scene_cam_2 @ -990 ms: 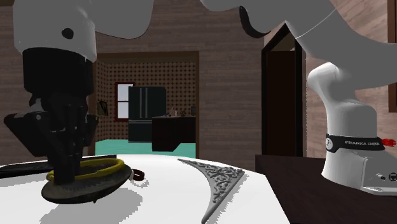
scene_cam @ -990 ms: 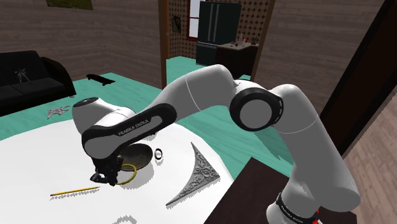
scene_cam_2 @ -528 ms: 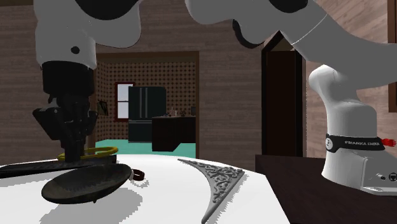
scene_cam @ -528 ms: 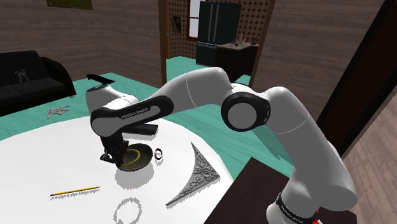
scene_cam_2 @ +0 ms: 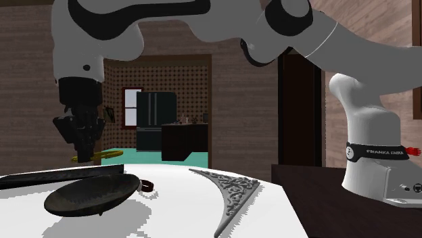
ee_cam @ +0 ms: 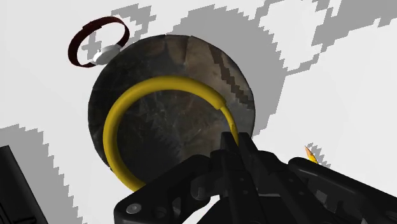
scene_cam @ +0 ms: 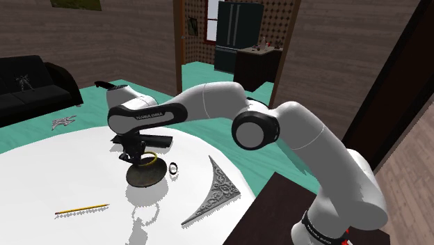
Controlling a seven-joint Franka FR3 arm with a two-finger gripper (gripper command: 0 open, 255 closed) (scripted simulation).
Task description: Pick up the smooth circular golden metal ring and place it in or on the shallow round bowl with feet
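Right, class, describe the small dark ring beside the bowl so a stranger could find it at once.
On the white table, find the dark shallow bowl below the gripper. Beside its rim, toward the grey ornate bracket, lies a small dark red ring. Unlike the larger yellow ring held in the gripper, it is dark and carries a white bead.

Glossy white Franka arm point(scene_cam: 209, 104) built of rounded, tubular segments, with a dark grey round joint cap point(scene_cam: 253, 131). A black lettered band point(scene_cam: 149, 115) reads "FRANKA EMIKA" in white. A second black base band point(scene_cam_2: 372, 152) has a small red tag point(scene_cam_2: 408, 151) at its 3 o'clock. The all-black two-finger gripper point(scene_cam_2: 82, 155) is angular.
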